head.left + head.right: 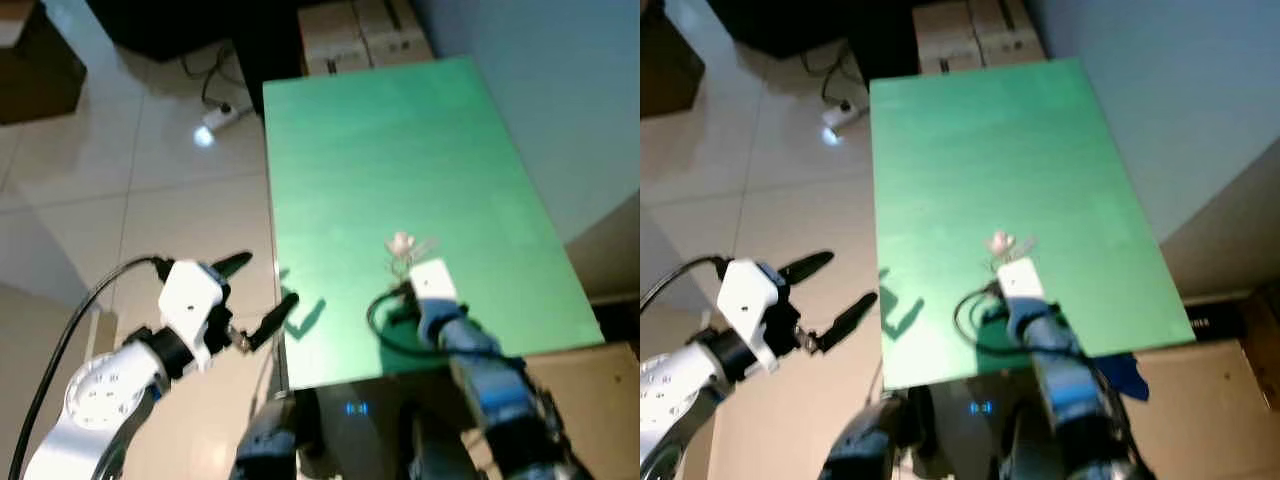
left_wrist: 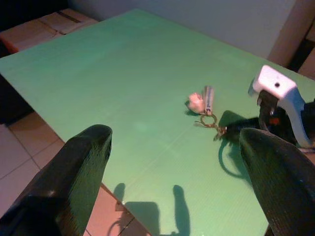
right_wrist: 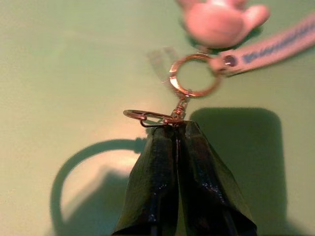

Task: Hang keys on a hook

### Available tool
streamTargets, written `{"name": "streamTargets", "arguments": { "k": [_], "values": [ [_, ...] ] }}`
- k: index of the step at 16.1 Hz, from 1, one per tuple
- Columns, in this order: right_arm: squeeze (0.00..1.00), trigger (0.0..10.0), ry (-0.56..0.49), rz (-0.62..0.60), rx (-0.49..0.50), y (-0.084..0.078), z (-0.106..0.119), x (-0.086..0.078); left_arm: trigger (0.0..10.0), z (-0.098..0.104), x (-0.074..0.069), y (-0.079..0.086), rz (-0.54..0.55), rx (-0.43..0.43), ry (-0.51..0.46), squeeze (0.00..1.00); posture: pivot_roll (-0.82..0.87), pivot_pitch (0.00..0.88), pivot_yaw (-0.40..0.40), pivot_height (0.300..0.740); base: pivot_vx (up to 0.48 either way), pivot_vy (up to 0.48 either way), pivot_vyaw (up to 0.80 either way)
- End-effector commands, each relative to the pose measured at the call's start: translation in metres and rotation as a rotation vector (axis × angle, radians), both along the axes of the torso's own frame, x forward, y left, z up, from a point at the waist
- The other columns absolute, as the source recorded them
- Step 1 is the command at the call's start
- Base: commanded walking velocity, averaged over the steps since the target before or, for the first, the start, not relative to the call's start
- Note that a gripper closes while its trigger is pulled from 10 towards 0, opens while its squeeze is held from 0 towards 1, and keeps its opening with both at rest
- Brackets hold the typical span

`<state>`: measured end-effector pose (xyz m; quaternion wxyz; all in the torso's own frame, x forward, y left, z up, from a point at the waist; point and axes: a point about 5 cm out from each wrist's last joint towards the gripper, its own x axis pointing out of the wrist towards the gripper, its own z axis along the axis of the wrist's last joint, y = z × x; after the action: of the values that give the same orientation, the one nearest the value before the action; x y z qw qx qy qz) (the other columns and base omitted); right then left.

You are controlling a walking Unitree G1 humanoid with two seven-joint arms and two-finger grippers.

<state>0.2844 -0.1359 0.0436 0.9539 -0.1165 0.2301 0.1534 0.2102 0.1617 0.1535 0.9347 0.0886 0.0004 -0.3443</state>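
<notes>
My right gripper (image 3: pixel 176 129) rests low on the near part of the green bench (image 1: pixel 400 150), its two black fingers (image 3: pixel 157 167) pressed tight together on the small clip of the keys (image 3: pixel 194 76), so the bunch is pinched at its near end while it lies flat on the green surface. Just past my fingertips sits the brass ring, and touching it beyond are a pink charm (image 3: pixel 219 19) and a grey strap with lettering (image 3: pixel 270 46). My left gripper (image 1: pixel 258 298) hangs off the bench's left edge over the tiled floor (image 1: pixel 150 180), fingers spread wide and holding nothing, pointed toward the keys. Farther off, past the far end of the bench, stand cardboard boxes (image 1: pixel 365 35), and a white power strip (image 1: pixel 222 115) with its cable lies on the floor.
</notes>
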Motion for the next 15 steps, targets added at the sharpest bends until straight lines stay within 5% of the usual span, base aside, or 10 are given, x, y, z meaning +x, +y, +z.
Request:
{"name": "streamTargets", "arguments": {
  "k": [1, 7, 8, 15],
  "values": [
    [0.00, 0.0, 0.038, 0.007, -0.017, 0.003, -0.004, -0.008, 10.0, -0.004, -0.003, 0.004, 0.010, 0.019, 0.020, 0.00, 0.11, 0.277, 0.113, 0.740, 0.000, 0.000, 0.00],
    [0.00, 0.0, 0.066, -0.076, -0.101, -0.004, 0.001, -0.028, 10.0, -0.004, -0.005, 0.005, 0.009, 0.019, 0.020, 0.00, 0.11, 0.271, 0.112, 0.740, 0.000, 0.000, 0.00],
    [1.00, 10.0, 0.079, -0.092, -0.144, -0.011, 0.001, -0.030, 10.0, -0.004, -0.005, 0.005, 0.007, 0.020, 0.021, 0.00, 0.11, 0.268, 0.113, 0.740, 0.000, 0.000, 0.00],
    [1.00, 10.0, 0.013, -0.100, -0.090, -0.006, 0.018, -0.025, 10.0, -0.005, -0.005, 0.004, 0.001, 0.025, 0.022, 0.00, 0.12, 0.268, 0.118, 0.740, 0.000, 0.000, 0.00]
  ]
}}
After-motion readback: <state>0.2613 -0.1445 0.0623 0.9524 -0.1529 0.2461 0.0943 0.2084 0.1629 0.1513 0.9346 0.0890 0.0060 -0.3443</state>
